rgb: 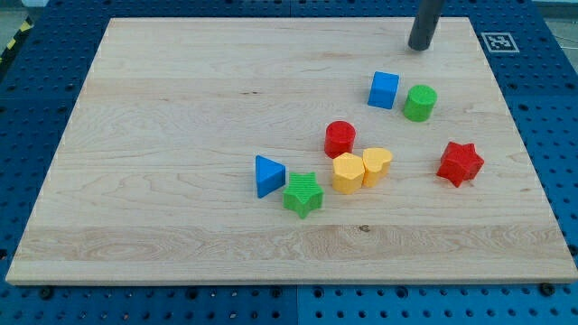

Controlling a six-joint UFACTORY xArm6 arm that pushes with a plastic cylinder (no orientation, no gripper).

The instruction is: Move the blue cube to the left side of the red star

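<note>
A pale wooden board (181,135) lies on a blue perforated table (555,108).

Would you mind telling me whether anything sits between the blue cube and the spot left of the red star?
Nothing visible does: the green cylinder stands just right of the blue cube, beside the path to the red star.
</note>
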